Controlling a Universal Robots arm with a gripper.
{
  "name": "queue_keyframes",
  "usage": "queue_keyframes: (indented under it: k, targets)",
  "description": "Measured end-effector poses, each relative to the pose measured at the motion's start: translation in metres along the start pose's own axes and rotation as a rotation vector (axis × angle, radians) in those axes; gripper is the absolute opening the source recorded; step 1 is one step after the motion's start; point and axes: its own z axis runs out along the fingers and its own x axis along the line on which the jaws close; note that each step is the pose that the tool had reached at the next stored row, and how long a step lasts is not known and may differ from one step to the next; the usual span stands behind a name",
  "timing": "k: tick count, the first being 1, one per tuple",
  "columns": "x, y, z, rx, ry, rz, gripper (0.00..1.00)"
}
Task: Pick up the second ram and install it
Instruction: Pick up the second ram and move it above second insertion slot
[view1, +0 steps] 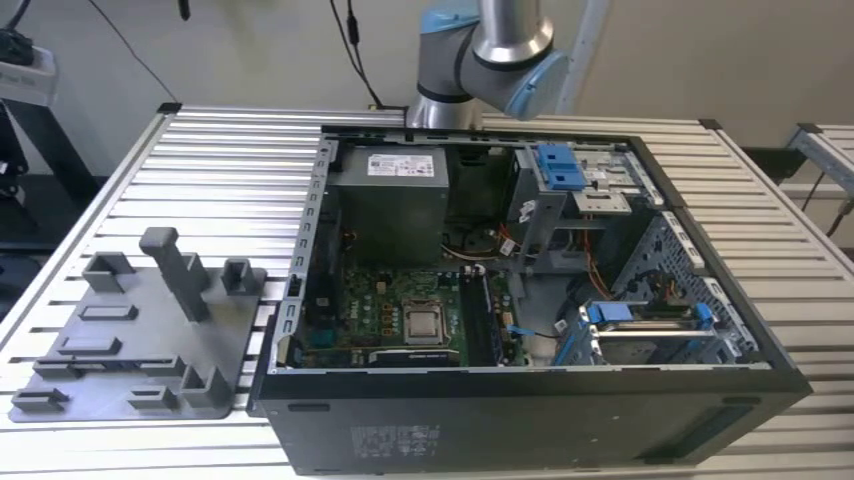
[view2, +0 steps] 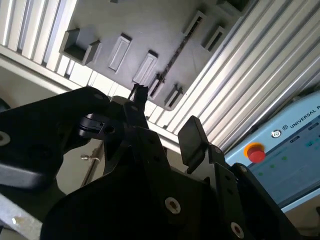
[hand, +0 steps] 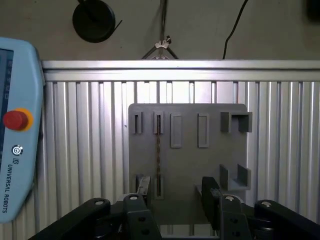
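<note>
The second ram (hand: 158, 150) is a thin dark stick standing on edge in a long slot of the grey fixture tray (hand: 210, 165); it also runs across the tray in the second wrist view (view2: 175, 52). My gripper (hand: 177, 197) hovers well above the tray, open, with nothing between its black fingers (hand: 142, 192). In the second wrist view my gripper (view2: 165, 117) also stands open, clear of the ram. In the exterior view the tray (view1: 134, 340) lies on the table at the left of the open computer case (view1: 534, 300).
The motherboard (view1: 400, 310) lies in the case floor, its memory slots (view1: 487, 315) beside the processor. Blue drive clips (view1: 561, 165) and a power supply (view1: 387, 200) stand inside. A tall grey post (view1: 174, 270) rises from the tray. A teach pendant (hand: 17, 150) hangs beside the ribbed table.
</note>
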Motion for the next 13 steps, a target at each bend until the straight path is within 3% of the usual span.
queue_keyframes:
  k: [5, 13]
  targets:
    - [0.0001, 0.0, 0.0028, -0.0001, -0.0005, 0.0, 0.54]
    - [0.0005, -0.0004, 0.0137, -0.0001, -0.0001, 0.0, 0.54]
